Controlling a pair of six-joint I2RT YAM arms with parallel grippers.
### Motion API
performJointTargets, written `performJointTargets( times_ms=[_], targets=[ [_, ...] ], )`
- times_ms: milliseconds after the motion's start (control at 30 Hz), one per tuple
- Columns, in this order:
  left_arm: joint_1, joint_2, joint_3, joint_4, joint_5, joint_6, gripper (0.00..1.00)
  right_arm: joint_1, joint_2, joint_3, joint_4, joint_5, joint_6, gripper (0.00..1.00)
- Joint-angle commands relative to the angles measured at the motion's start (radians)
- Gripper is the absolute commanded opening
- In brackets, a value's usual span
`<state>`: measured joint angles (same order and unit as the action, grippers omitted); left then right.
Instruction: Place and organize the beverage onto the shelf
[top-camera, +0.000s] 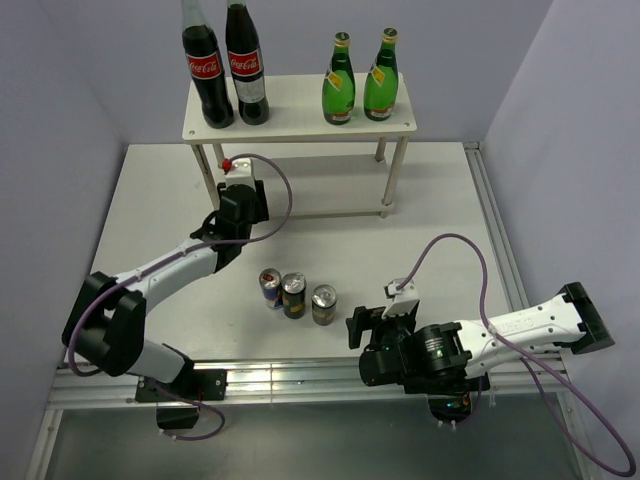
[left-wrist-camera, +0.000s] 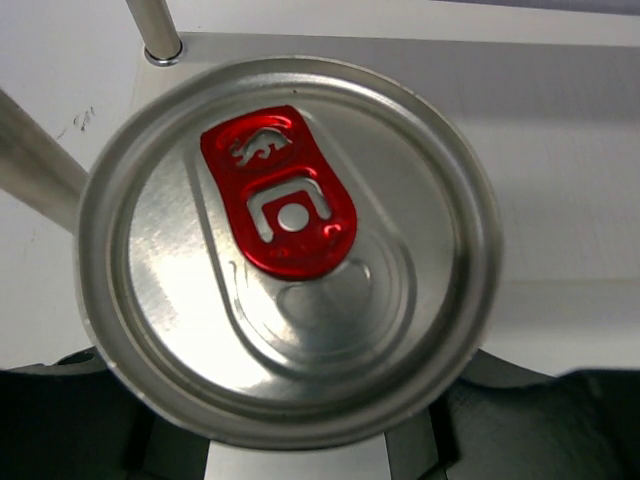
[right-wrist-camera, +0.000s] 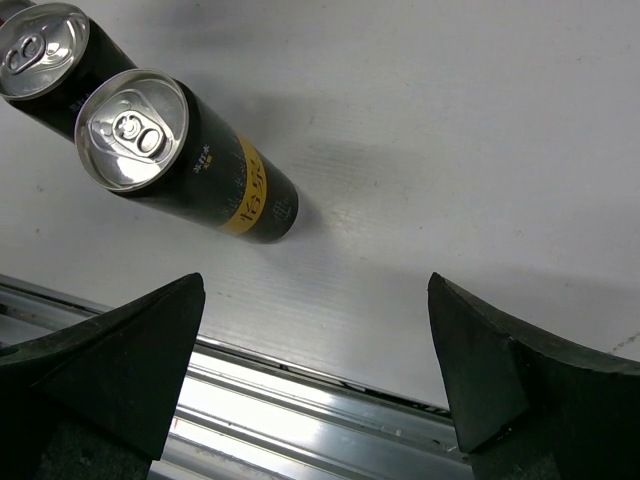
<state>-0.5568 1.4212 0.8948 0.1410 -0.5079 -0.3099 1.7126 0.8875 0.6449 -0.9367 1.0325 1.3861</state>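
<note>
My L hand (top-camera: 234, 172), shut on an upright blue-silver can (left-wrist-camera: 290, 250), sits at the shelf's (top-camera: 300, 122) front-left leg, lower tier just beyond; R hand (top-camera: 358, 326) wide open, empty.

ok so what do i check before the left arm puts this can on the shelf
1. left gripper shut on the red-tabbed can: ok
2. can clear of the shelf leg: cannot tell, leg is close beside its rim
3. free spot on the shelf top, between cola bottles and green bottles: ok
4. lower tier free: cannot tell, partly hidden
5. right gripper open, away from the shelf: ok
6. three cans on the table standing: ok
</note>
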Motion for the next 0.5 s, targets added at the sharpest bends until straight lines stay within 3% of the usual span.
performJointTargets(
  times_ms=[0,467],
  targets=[
    [0.046,0.025,0.058,0.202,0.043,0.020,0.00,0.008,-0.016,0.013,-0.017,0.070,0.025,0.99],
    [0.112,0.265,0.102,0.457,-0.033,0.028,0.00,0.008,-0.018,0.006,-0.011,0.070,0.030,0.99]
  ],
)
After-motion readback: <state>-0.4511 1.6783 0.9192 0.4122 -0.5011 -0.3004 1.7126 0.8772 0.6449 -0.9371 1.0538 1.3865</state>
